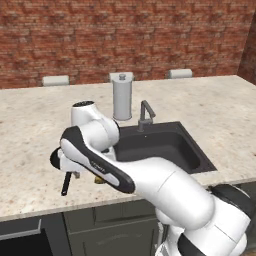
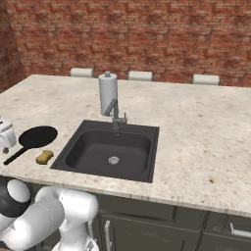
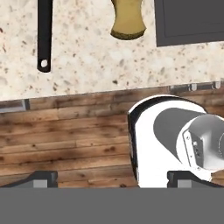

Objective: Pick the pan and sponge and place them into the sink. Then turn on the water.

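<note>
The black pan (image 2: 38, 136) lies on the counter left of the sink (image 2: 88, 147), its long handle (image 2: 14, 156) pointing toward the front edge. The yellow sponge (image 2: 44, 157) sits between the pan and the sink. In the hand view the pan handle (image 3: 43, 35) and the sponge (image 3: 127, 19) lie at the top, with a sink corner (image 3: 188, 22) to the right. My gripper (image 3: 114, 179) hovers above the counter's front edge, open and holding nothing. My arm hides the pan's body in the left base view, where only the handle (image 1: 66, 182) shows. No water is in view at the faucet (image 2: 115, 112).
A tall grey paper-towel holder (image 2: 108, 93) stands just behind the faucet. The counter's front edge (image 3: 87, 94) runs below the handle end, with wooden floor (image 3: 65, 140) beyond it. A brick wall (image 2: 147, 34) backs the counter. Bare counter (image 2: 206, 137) stretches right of the sink.
</note>
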Robot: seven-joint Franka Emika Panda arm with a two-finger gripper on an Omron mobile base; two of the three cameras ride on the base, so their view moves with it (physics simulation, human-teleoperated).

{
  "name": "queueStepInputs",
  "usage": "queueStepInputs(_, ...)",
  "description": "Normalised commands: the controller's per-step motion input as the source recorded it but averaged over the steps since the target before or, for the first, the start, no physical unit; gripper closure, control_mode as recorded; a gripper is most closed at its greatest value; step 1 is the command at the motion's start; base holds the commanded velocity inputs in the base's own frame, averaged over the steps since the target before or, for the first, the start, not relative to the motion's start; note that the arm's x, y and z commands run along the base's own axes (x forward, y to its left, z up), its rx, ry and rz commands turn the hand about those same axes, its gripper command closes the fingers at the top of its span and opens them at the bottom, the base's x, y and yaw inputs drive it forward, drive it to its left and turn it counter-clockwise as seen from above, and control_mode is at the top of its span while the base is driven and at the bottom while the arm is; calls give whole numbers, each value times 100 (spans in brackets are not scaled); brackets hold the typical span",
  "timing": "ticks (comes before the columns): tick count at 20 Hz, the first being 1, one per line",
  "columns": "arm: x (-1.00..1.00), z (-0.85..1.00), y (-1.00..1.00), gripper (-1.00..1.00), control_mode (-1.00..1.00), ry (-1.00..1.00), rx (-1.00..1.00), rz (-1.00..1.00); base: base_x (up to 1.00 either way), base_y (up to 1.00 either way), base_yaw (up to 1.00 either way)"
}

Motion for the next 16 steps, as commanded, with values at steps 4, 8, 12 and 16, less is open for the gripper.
queueStepInputs(4,33,-73,62,-100,-100,3,-1,0,0,0,0)
queueStepInputs(8,38,-60,36,-100,-100,0,0,0,0,0,0)
queueStepInputs(12,36,-40,7,-100,-100,0,0,0,0,0,0)
queueStepInputs(16,36,-28,0,-100,-100,0,0,0,0,0,0)
